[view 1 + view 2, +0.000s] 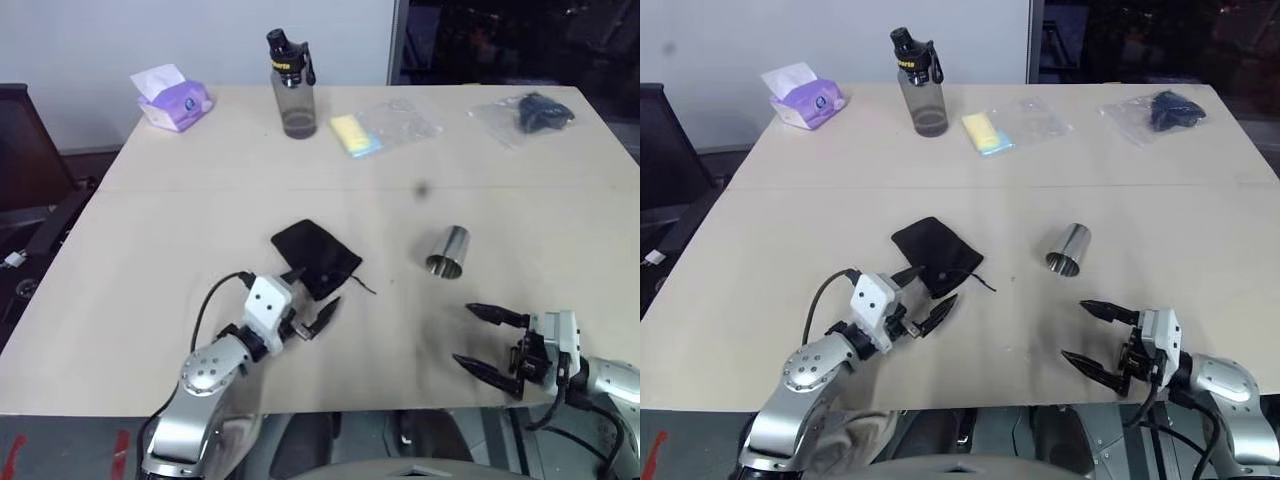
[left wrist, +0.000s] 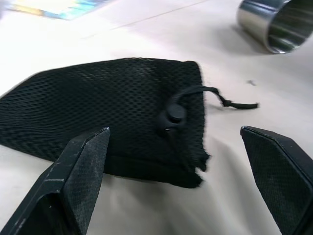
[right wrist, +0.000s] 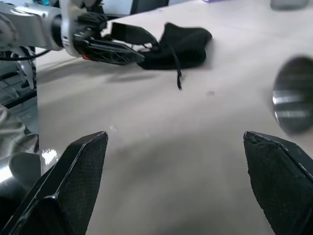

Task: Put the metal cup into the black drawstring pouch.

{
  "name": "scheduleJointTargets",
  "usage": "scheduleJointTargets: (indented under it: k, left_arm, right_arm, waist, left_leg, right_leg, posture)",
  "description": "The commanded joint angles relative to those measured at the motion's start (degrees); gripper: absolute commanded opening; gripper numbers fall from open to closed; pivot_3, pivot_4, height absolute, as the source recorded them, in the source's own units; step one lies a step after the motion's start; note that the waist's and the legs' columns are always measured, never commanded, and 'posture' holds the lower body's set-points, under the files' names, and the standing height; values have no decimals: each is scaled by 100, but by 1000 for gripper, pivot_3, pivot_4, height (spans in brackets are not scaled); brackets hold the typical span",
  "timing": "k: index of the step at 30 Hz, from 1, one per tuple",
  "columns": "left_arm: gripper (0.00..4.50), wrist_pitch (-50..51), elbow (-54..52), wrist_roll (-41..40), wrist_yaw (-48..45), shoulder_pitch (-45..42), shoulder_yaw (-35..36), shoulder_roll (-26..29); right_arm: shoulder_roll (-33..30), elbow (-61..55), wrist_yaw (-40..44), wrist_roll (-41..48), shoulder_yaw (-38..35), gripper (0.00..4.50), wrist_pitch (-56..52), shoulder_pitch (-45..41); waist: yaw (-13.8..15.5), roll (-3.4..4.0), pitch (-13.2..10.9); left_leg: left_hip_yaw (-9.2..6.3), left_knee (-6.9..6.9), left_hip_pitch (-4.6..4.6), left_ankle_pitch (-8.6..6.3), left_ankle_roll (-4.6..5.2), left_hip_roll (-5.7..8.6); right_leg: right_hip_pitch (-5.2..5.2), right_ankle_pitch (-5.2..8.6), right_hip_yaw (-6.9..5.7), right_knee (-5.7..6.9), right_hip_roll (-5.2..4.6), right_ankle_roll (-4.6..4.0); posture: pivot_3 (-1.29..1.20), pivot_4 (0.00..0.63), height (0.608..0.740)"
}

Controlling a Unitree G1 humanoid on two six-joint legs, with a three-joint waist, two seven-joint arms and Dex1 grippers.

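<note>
Black drawstring pouch (image 1: 314, 257) lies flat mid-table, mouth facing right, left gripper's jaws spread, just short of it. Metal cup (image 1: 448, 251) on its side beyond the pouch, nearer right gripper (image 1: 487, 340), also spread, empty.

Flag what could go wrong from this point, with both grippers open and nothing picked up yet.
1. The metal cup lies on its side on the table, so a nudge from the open right gripper could roll it away.
2. The black drawstring pouch lies flat with its mouth closed; the open left gripper may pinch both layers or only the cord, leaving no opening for the cup.
</note>
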State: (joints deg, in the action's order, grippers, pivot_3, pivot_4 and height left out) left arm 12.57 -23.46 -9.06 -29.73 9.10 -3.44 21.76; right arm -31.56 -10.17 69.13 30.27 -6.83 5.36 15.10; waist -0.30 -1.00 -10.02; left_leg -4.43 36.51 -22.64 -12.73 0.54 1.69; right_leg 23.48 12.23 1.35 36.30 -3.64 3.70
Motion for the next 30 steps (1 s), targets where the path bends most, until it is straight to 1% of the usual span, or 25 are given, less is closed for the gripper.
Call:
scheduleJointTargets:
  k: [1,6,11,14,16,17,18,19,20,21,22,26,30]
  left_arm:
    - [4435,6,88,90,176,-131,-49,-101]
    - [4435,47,187,35,204,-241,-95,-239]
    - [4435,178,192,-204,268,-324,51,-400]
    - [3637,224,202,-254,295,-346,108,-415]
    - [2706,233,211,-237,264,-330,108,-372]
    - [2374,238,239,-197,233,-330,99,-323]
    - [1913,241,282,-152,209,-333,89,-269]
    - [1419,245,344,-96,192,-343,72,-213]
    - [829,200,417,-30,166,-358,43,-153]
    - [414,149,472,16,147,-369,23,-110]
    - [120,121,500,35,140,-377,13,-89]
    - [134,120,560,-59,112,-508,78,-127]
    - [134,485,287,-649,-25,-656,196,-294]
  right_arm:
    - [48,-266,-29,33,42,4500,158,-63]
    - [120,-146,-125,1,72,4500,205,-146]
    - [134,-49,-131,-21,72,4500,282,-125]
    - [147,-43,-167,-5,64,4500,280,-125]
    - [151,-56,-187,-5,75,4500,282,-118]
    - [146,-63,-193,-8,84,4500,279,-121]
    - [136,-70,-195,-19,99,4500,274,-126]
    - [120,-74,-189,-41,120,4500,278,-137]
    - [107,-84,-188,-48,132,4500,271,-148]
    - [104,-97,-196,-50,139,4500,261,-158]
    - [102,-110,-206,-43,136,4500,246,-172]
    - [178,-127,-480,-147,53,4500,309,-391]
    - [455,-88,-1405,-568,20,4500,209,-637]
  waist:
    - [12,0,0]
    - [25,-1,0]
    - [35,-1,0]
    - [35,-1,0]
    - [36,-1,0]
    - [36,-1,0]
    - [36,-1,0]
    - [37,-1,0]
    - [37,0,1]
    - [37,0,1]
    - [37,0,1]
    - [37,0,1]
    - [53,0,1]
  left_leg:
    - [0,0,0,0,0,0]
    - [0,0,-2,0,0,1]
    - [-1,2,-2,0,0,0]
    - [-2,2,-2,0,0,0]
    - [-2,2,-2,0,0,0]
    - [-1,2,-2,0,0,1]
    - [-1,2,-2,0,0,1]
    - [-1,2,-2,0,0,1]
    - [-1,2,-2,0,0,1]
    - [0,2,-1,0,0,1]
    - [-1,2,-2,0,0,1]
    - [0,3,0,0,0,1]
    - [-2,5,0,1,0,1]
  right_leg:
    - [0,0,0,0,1,0]
    - [0,0,0,-1,0,0]
    - [0,0,-1,0,0,0]
    - [0,0,-2,1,1,-1]
    - [0,-1,-3,1,1,-1]
    - [0,-1,-2,1,1,-1]
    - [0,-1,-2,1,1,-1]
    - [0,-1,-1,1,1,-1]
    - [0,-1,-1,1,1,-1]
    - [0,-1,-1,1,2,-1]
    - [0,-1,-2,1,2,-1]
    - [-1,-1,-1,2,2,-1]
    - [-1,-1,-2,6,2,-1]
  posture:
    - [0,150,740]
    - [0,150,740]
    - [0,150,740]
    - [0,150,740]
    - [0,150,740]
    - [0,150,740]
    - [0,150,740]
    - [0,150,740]
    - [0,150,740]
    - [0,150,740]
    - [0,150,740]
    - [0,150,740]
    - [0,150,740]
